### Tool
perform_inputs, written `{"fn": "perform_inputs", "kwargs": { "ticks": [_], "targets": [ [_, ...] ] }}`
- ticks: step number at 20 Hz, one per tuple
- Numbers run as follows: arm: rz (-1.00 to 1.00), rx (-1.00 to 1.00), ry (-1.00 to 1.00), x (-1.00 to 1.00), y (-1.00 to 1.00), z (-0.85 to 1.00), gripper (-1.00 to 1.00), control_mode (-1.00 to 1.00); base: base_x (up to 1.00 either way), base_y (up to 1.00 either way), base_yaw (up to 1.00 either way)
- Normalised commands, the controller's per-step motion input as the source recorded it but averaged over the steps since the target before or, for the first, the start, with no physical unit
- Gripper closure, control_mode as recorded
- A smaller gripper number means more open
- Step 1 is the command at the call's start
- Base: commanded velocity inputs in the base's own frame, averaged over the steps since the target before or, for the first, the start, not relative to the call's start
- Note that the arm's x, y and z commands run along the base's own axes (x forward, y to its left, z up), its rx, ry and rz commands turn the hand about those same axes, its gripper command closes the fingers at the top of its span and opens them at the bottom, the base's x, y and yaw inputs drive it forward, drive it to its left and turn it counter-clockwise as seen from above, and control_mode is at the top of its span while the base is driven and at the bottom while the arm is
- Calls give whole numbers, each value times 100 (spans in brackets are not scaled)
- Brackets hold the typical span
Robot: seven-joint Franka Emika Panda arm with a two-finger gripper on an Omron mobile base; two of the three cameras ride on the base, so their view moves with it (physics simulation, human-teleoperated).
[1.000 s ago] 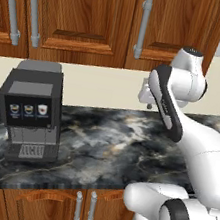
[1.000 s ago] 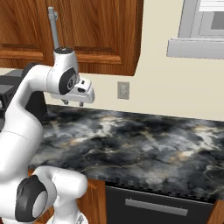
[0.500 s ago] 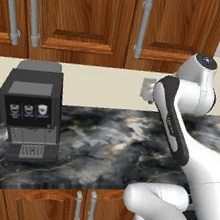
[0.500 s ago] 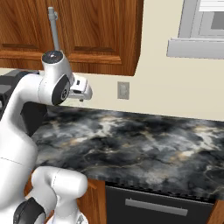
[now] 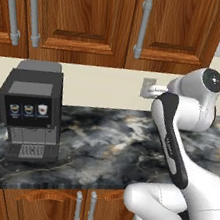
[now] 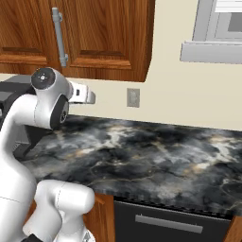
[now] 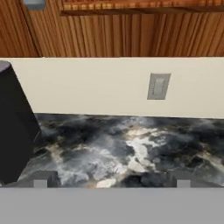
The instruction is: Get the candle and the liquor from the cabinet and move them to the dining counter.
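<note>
Barely begun: cabinet (image 5: pixel 102 19) doors shut, candle and liquor not out yet. Tool (image 7: pixel 111 181) spread wide, empty, above tabletop (image 5: pixel 106 147) facing wall.

cabinet (image 5: pixel 97 18) doors shut, contents hidden; tops cropped

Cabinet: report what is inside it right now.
Cannot be seen: the cabinet doors are closed, so any contents are covered. Visible are raised-panel fronts and grey bar handles, with the coffee machine on the worktop below.
</note>
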Motion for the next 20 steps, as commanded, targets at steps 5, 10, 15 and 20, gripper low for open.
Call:
{"fn": "perform_inputs", "kwargs": {
  "ticks": [5,10,15,20],
  "targets": [
    [0,0,-22,-3,3,31,-100,-100,0,0,0],
    [0,0,-22,-5,7,36,-100,-100,0,0,0],
    [0,0,-25,0,13,43,-100,-100,0,0,0],
    [0,0,-22,0,25,36,-100,-100,0,0,0]
  ]
}}
